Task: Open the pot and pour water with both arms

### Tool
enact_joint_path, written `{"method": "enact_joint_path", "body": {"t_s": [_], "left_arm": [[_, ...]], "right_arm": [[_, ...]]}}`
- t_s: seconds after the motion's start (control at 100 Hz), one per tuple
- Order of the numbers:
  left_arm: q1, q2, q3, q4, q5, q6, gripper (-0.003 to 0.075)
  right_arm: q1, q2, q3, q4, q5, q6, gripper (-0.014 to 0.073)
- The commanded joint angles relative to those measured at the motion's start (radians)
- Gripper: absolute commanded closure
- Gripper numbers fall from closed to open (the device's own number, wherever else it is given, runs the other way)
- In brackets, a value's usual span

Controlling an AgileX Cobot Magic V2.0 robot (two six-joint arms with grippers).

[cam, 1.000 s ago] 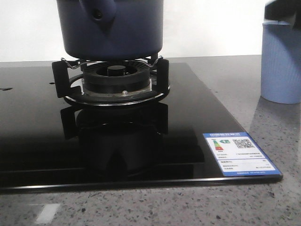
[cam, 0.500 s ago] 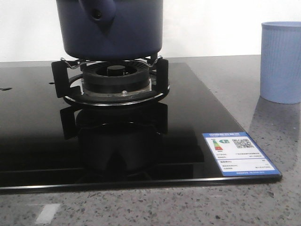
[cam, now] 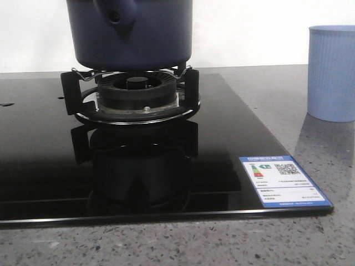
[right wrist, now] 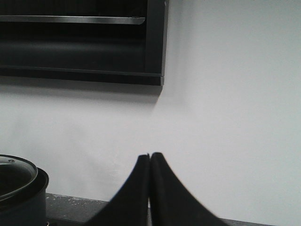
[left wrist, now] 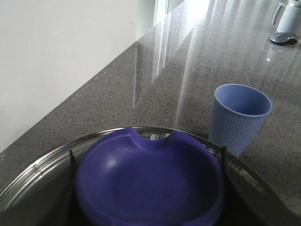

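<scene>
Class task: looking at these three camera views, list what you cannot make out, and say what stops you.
- Dark navy-blue round pot: top cut off by the front view's edge; lid unseen there.
- Label on the black glass hob: print too small.
- Left fingers: only dark blurs on both sides of the blurred purple knob, left wrist view.
- Pot contents: hidden in every view.

Speckled grey countertop (cam: pixel 310 244) under black glass hob (cam: pixel 44 166) and ribbed blue cup (cam: pixel 331 72).

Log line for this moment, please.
pot: on burner, lid off, in left gripper | right gripper: shut, empty, raised | cup: upright, right of hob
</scene>
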Motion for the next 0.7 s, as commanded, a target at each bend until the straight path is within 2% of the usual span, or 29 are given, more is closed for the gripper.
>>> {"method": "enact_joint_path", "body": {"t_s": [0.0, 0.46, 0.53, 0.63, 0.69], "left_arm": [[-0.015, -0.036, -0.033, -0.108, 0.021, 0.012, 0.0477], [-0.015, -0.023, -0.033, -0.123, -0.011, 0.012, 0.0471], [-0.015, -0.023, -0.033, -0.144, -0.024, 0.012, 0.0419], [-0.015, -0.023, -0.033, -0.181, -0.054, 0.012, 0.0253], [-0.015, -0.023, -0.033, -0.197, -0.056, 0.012, 0.0183]], "right_arm": [[-0.001, -0.001, -0.033, 0.008, -0.057, 0.002, 0.065], [-0.001, -0.001, -0.033, 0.008, -0.021, 0.002, 0.065], [-0.001, -0.001, -0.033, 0.008, -0.017, 0.002, 0.065], [-0.001, -0.001, -0.033, 0.008, -0.009, 0.002, 0.065], [-0.001, -0.001, -0.033, 0.008, -0.006, 0.002, 0.065]]}}
